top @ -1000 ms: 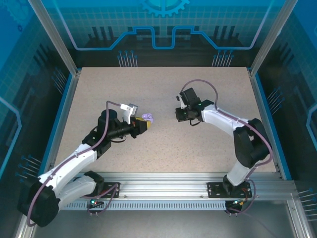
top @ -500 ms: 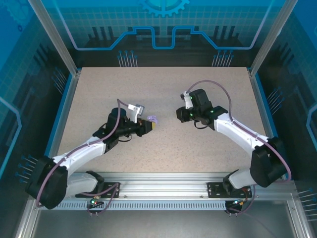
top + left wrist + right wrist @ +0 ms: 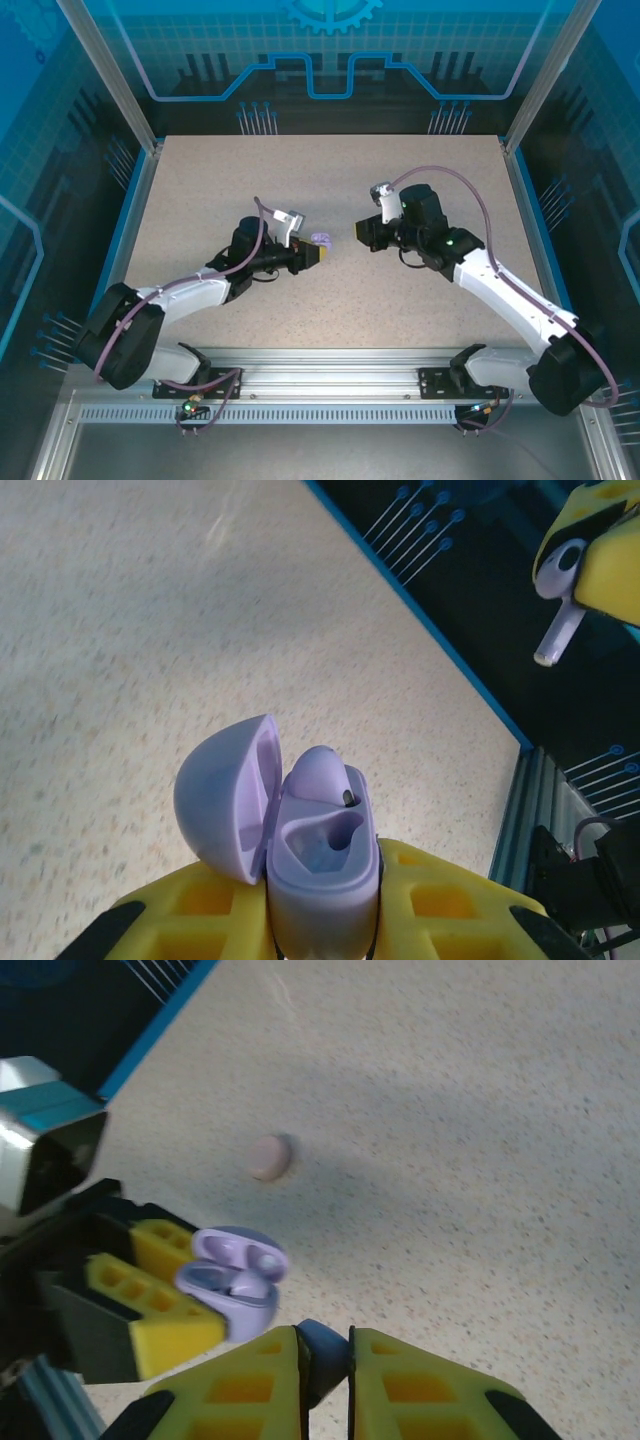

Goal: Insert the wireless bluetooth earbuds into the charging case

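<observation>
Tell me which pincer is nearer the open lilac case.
Left. The left pincer grips the lilac case; the right pincer, holding a lilac earbud, hovers apart to its right.

A: Lighting: bright, even, supplied from above; soft shadows are cast across the table (image 3: pixel 330 180).
B: Sharpness: overhead view is rendered crisp; in wrist views the near pads (image 3: pixel 250 1390) are blurred, and faint glare streaks are noted on the table.

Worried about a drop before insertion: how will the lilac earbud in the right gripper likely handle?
The earbud looks smooth and glossy, so probably slippery. The right gripper pinches only its head, stem hanging free, so it may twist. Tiny, so likely very light.
</observation>
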Action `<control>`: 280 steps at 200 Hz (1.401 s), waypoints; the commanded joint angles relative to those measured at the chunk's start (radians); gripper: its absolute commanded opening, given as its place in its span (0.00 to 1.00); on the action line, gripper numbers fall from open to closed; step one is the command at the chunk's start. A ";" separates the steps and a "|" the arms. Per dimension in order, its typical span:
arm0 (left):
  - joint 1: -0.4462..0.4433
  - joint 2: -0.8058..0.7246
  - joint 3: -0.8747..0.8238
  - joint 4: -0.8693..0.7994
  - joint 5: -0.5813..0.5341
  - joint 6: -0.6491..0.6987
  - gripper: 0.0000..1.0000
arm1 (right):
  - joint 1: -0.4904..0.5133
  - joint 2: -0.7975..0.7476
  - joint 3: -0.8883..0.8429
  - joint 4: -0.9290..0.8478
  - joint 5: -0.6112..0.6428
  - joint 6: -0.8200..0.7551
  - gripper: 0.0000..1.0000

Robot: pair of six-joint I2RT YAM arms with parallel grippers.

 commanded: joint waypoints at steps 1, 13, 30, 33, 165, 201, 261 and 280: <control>-0.015 -0.002 -0.019 0.184 0.075 0.108 0.18 | 0.031 -0.040 -0.007 0.035 -0.024 -0.022 0.16; -0.017 -0.004 -0.009 0.181 0.096 0.151 0.17 | 0.044 -0.053 -0.001 0.039 -0.023 -0.033 0.16; -0.021 -0.006 0.001 0.184 0.124 0.193 0.17 | 0.062 -0.070 0.005 0.045 -0.018 -0.040 0.16; -0.022 -0.008 0.001 0.183 0.126 0.201 0.17 | 0.063 -0.072 0.006 0.048 -0.017 -0.041 0.16; -0.044 -0.059 0.087 0.050 0.191 0.321 0.17 | 0.194 -0.056 0.080 0.002 0.111 -0.139 0.16; -0.049 -0.075 0.104 0.008 0.203 0.333 0.17 | 0.217 -0.048 0.092 -0.004 0.161 -0.156 0.16; -0.050 -0.085 0.116 -0.021 0.210 0.334 0.17 | 0.244 -0.030 0.110 -0.028 0.210 -0.182 0.16; -0.050 -0.085 0.121 -0.027 0.210 0.329 0.17 | 0.247 -0.024 0.114 -0.030 0.215 -0.187 0.16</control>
